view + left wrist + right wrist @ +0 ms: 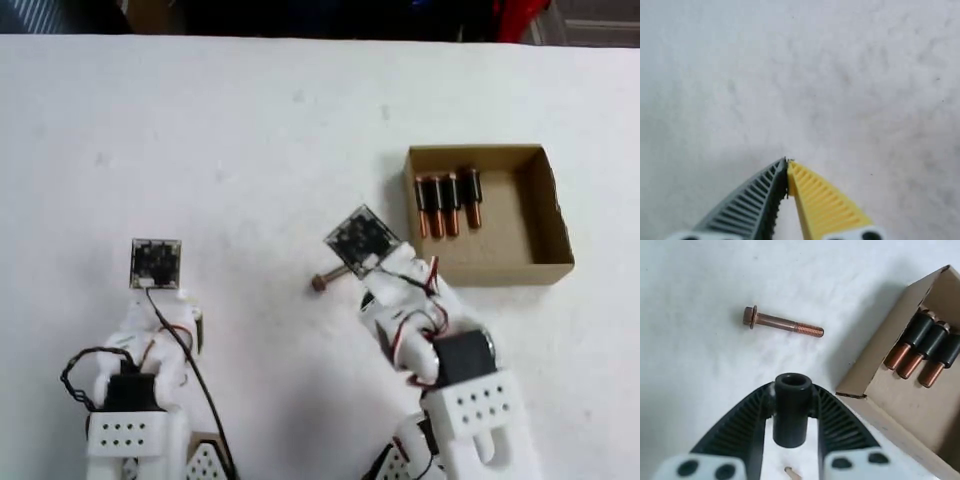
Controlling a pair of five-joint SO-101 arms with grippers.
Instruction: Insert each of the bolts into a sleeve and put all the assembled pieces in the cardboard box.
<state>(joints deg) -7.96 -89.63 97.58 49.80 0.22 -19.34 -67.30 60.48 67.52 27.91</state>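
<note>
The left arm sits drawn back near its base, pointing straight out across the white worktop [250, 130]. Its wrist view looks along the left claw [786, 167]: the grey and yellow fingers are clenched tip to tip with nothing between them, and bare worktop lies ahead of the tips.

From above, the right arm leans out from its base at a slant toward the left arm's side. A wrist board [360, 240] covers its claw, and the head of a copper bolt [322, 282] pokes out past the board. The right wrist view gives the grip itself: the right claw [792, 390] is grasping a black sleeve [791, 410], whose open bore faces forward. The bolt [782, 323] lies flat just ahead of the claw, crosswise to it and apart from the sleeve.

To the right of this claw, close by, stands the cardboard box [548, 222], its near corner [875, 390] beside the fingers. Inside, four assembled pieces [448, 203] lie side by side, copper shanks [912, 362] sticking out of black sleeves.
</note>
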